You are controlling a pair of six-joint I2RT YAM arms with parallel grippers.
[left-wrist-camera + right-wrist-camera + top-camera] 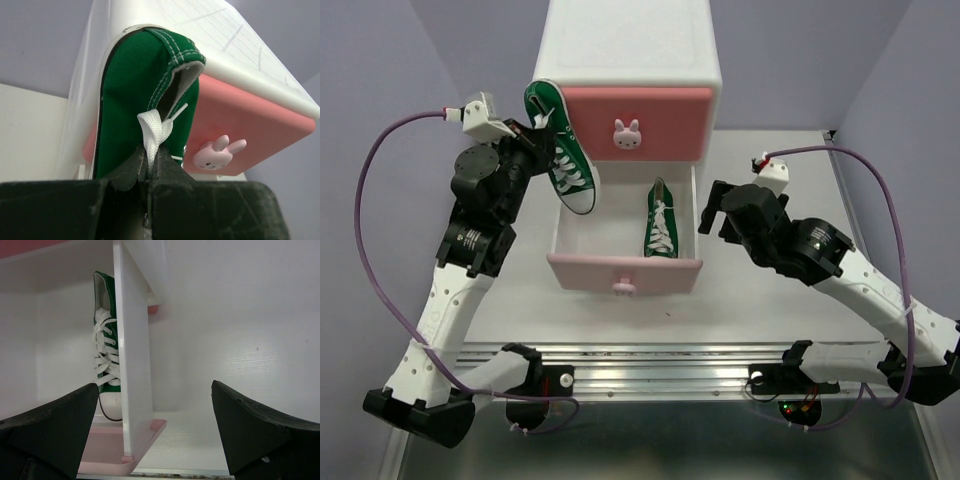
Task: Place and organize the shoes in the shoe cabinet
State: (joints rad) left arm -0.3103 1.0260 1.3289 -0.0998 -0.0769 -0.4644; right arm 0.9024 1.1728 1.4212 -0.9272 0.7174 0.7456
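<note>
Held aloft: a green canvas low-top sneaker (pixel 563 150) with white laces and toe cap, hanging over the left side of the pulled-out lower drawer (pixel 625 272), the one with the pale pink front, in the white boxy plastic cabinet (pixel 630 40). Pinched by a loop of white lace beside the tongue, between the fingers of the left gripper (pixel 542 128), clamped tight on that lace in the left wrist view. Long axis slanted: heel high and back by the cabinet's left front corner, toe low and toward the near side, over the drawer's left rear corner. Just beside it, the darker pink upper drawer front (pixel 660 110) with its bunny-shaped knob (pixel 627 134), closed.

In the drawer's right half, a twin green sneaker (pixel 662 222), toe toward the pale front, axis running front to back.

Right gripper (pixel 708 210) released, fingers spread, grasping nothing, just outside the drawer's right wall.

Probably next: lower into the left half, turned parallel to the twin. Left arm nearer and loaded. Worth watching: swing on the lace, toe catching the rim.
</note>
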